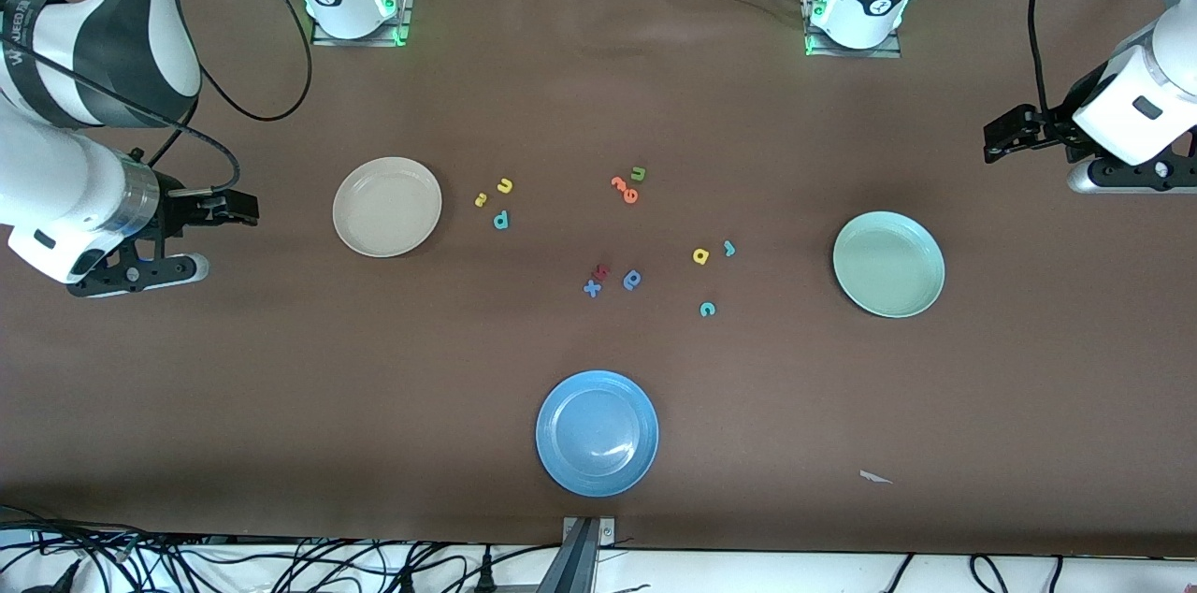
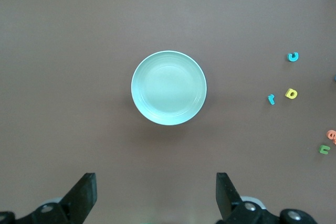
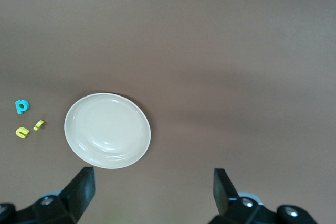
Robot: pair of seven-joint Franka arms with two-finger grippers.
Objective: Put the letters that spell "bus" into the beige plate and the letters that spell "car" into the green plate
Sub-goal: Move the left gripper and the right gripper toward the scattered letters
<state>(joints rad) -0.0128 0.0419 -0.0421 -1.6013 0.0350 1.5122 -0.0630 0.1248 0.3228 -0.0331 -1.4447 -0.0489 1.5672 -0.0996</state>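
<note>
The beige plate (image 1: 386, 206) (image 3: 107, 130) lies empty toward the right arm's end. Beside it are the teal b (image 1: 501, 219) (image 3: 21, 106), yellow u (image 1: 505, 185) (image 3: 21, 132) and small yellow s (image 1: 480, 198) (image 3: 38, 125). The green plate (image 1: 888, 264) (image 2: 168, 87) lies empty toward the left arm's end. Near it are the yellow a (image 1: 700, 256) (image 2: 291, 94), teal r (image 1: 729, 248) (image 2: 271, 99) and teal c (image 1: 707, 310) (image 2: 293, 56). My right gripper (image 1: 245, 208) (image 3: 153, 190) hangs open over bare table beside the beige plate. My left gripper (image 1: 993, 142) (image 2: 156, 192) hangs open over bare table beside the green plate.
A blue plate (image 1: 597, 432) sits empty near the front edge. Mid-table lie orange letters (image 1: 624, 189), a green u (image 1: 638, 173), a darker blue a-like letter (image 1: 632, 279), a blue x (image 1: 592, 288) and a red letter (image 1: 603, 271). A white scrap (image 1: 874, 477) lies nearer the camera.
</note>
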